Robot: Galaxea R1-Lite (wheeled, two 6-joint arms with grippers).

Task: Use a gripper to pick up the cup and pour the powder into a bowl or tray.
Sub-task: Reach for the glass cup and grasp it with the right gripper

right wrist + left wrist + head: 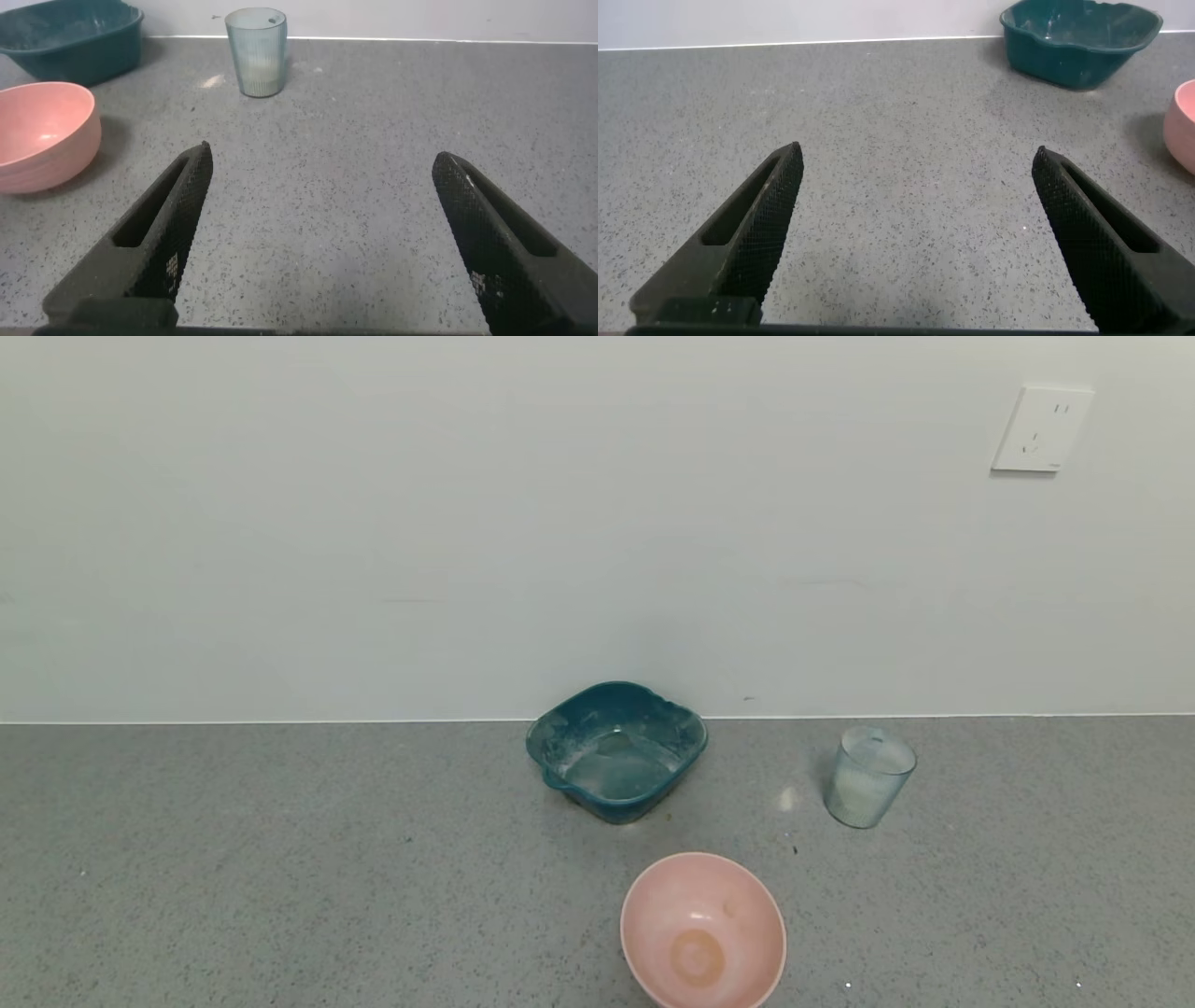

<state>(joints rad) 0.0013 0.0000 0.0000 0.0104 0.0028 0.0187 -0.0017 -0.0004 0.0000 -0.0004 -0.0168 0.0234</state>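
The cup (869, 777) is a ribbed pale blue tumbler standing upright on the grey counter at the right, with whitish powder (859, 791) in its lower part. It also shows in the right wrist view (256, 51). The pink bowl (702, 933) with an orange-tan centre spot sits at the near middle, and also shows in the right wrist view (42, 133) and at the edge of the left wrist view (1181, 126). My right gripper (322, 173) is open and empty, well short of the cup. My left gripper (917, 173) is open and empty over bare counter. Neither gripper shows in the head view.
A dark teal squarish basin (616, 749) with dusty white residue stands against the white wall, behind the bowl. It also shows in both wrist views (1080, 39) (70, 39). A small white smudge (787, 797) lies on the counter left of the cup. A wall socket (1041, 428) is high right.
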